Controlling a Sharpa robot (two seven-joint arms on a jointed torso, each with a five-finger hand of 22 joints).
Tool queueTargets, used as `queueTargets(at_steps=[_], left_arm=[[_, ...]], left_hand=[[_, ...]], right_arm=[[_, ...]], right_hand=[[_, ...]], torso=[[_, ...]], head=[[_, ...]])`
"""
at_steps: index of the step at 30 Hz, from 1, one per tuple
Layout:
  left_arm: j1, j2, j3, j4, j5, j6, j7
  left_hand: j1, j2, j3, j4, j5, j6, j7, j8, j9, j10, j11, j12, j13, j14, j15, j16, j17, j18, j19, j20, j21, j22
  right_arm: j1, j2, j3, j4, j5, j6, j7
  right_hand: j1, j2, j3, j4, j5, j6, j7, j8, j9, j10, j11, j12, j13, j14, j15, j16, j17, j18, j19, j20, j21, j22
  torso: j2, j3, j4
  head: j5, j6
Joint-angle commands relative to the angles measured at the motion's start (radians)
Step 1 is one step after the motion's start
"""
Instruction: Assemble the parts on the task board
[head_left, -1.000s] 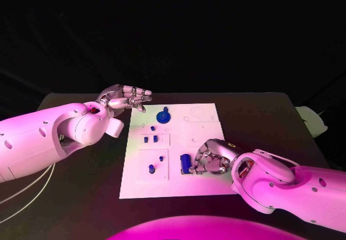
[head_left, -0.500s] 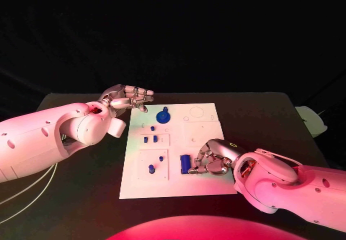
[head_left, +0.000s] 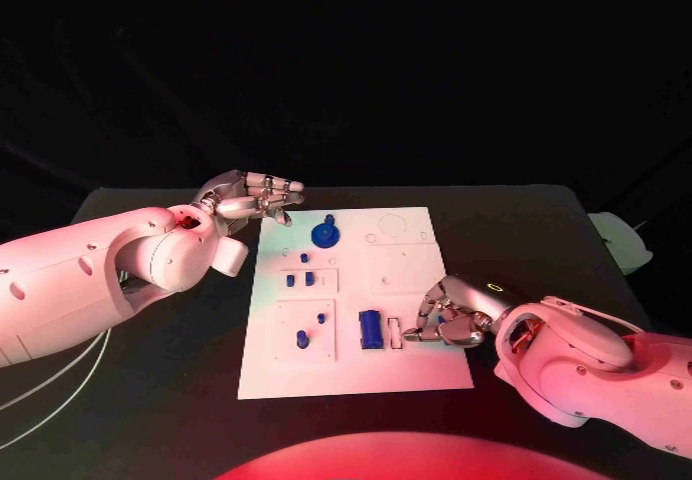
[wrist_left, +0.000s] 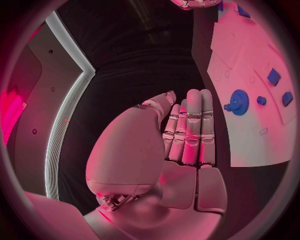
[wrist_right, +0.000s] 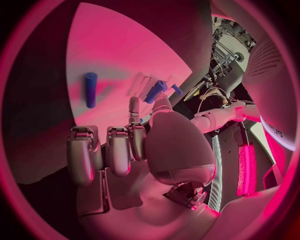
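**Blue cylinder lies free on the board, right hand just beside it**

The white task board (head_left: 356, 300) lies in the middle of the black table (head_left: 534, 230); on its near half a blue cylinder (head_left: 371, 329) lies flat, with a small pale slot piece just to its right; the right hand (head_left: 450, 318) rests over the board's right edge just beside the cylinder, fingers curled inward, and the right wrist view shows nothing between them, the cylinder (wrist_right: 90, 89) lying apart from the fingertips (wrist_right: 134, 105); left of the cylinder, two small blue pegs (head_left: 304, 338) sit in a square recess; farther up, two more small blue parts (head_left: 299, 279) stand in a second recess; near the far end lies a blue gear (head_left: 327, 235); the left hand (head_left: 253, 196) hovers off the board's far left corner, fingers straight, close together and holding nothing, the gear (wrist_left: 239, 102) near their tips.
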Motion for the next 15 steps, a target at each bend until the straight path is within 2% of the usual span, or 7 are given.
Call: queueTargets(at_steps=[1, 5, 7, 15], left_arm=[[0.001, 0.000, 0.001, 0.002, 0.003, 0.012, 0.006], [0.001, -0.001, 0.000, 0.002, 0.003, 0.012, 0.006], [0.000, -0.001, 0.000, 0.002, 0.003, 0.012, 0.006], [0.000, -0.002, 0.000, 0.002, 0.003, 0.013, 0.006]], left_hand=[[0.002, 0.006, 0.001, -0.005, 0.001, -0.004, -0.001, 0.004, -0.001, -0.008, 0.000, 0.005, -0.001, -0.003, 0.001, -0.006, -0.002, 0.014, 0.001, 0.005, -0.005, -0.001], [0.002, 0.006, 0.001, -0.005, 0.001, -0.004, -0.001, 0.004, -0.001, -0.008, 0.000, 0.005, -0.001, -0.003, 0.001, -0.006, -0.002, 0.014, 0.001, 0.005, -0.005, -0.001], [0.002, 0.006, 0.001, -0.005, 0.001, -0.004, -0.001, 0.004, -0.001, -0.008, 0.000, 0.005, -0.001, -0.003, 0.001, -0.006, -0.002, 0.014, 0.001, 0.005, -0.005, -0.001], [0.003, 0.006, 0.001, -0.007, 0.001, -0.004, -0.001, 0.004, -0.001, -0.009, 0.000, 0.006, -0.001, -0.003, 0.001, -0.006, -0.002, 0.014, 0.001, 0.005, -0.005, -0.001]], right_arm=[[0.002, -0.031, 0.000, -0.002, -0.061, -0.017, -0.002], [0.004, -0.071, 0.000, 0.000, -0.082, -0.027, -0.009], [0.004, -0.087, 0.000, 0.001, -0.088, -0.025, -0.013], [0.002, -0.119, -0.001, 0.000, -0.106, -0.018, -0.016]], right_hand=[[-0.009, 0.004, 0.000, 0.003, 0.018, -0.014, 0.001, -0.010, -0.003, 0.015, 0.008, -0.008, 0.111, 0.074, 0.012, -0.007, 0.107, -0.007, 0.078, 0.009, -0.007, 0.244], [0.021, 0.022, 0.009, -0.005, 0.047, -0.028, 0.008, -0.026, -0.010, 0.010, 0.014, -0.019, 0.105, 0.072, 0.017, -0.011, 0.100, -0.006, 0.074, 0.013, -0.015, 0.242], [0.040, 0.026, 0.012, -0.012, 0.058, -0.031, 0.010, -0.033, -0.013, 0.009, 0.015, -0.021, 0.104, 0.072, 0.018, -0.012, 0.098, -0.005, 0.074, 0.014, -0.017, 0.241], [0.102, 0.030, 0.022, -0.040, 0.068, -0.019, 0.008, -0.045, -0.019, 0.009, 0.014, -0.022, 0.105, 0.072, 0.018, -0.012, 0.099, -0.006, 0.075, 0.017, -0.014, 0.242]], torso=[[0.000, 0.0004, -0.0006], [-0.001, 0.0012, -0.0010], [0.000, 0.0009, -0.0005], [-0.001, 0.0001, -0.0018]], head=[[-0.004, 0.003], [-0.009, 0.004], [-0.016, 0.007], [-0.033, 0.012]])
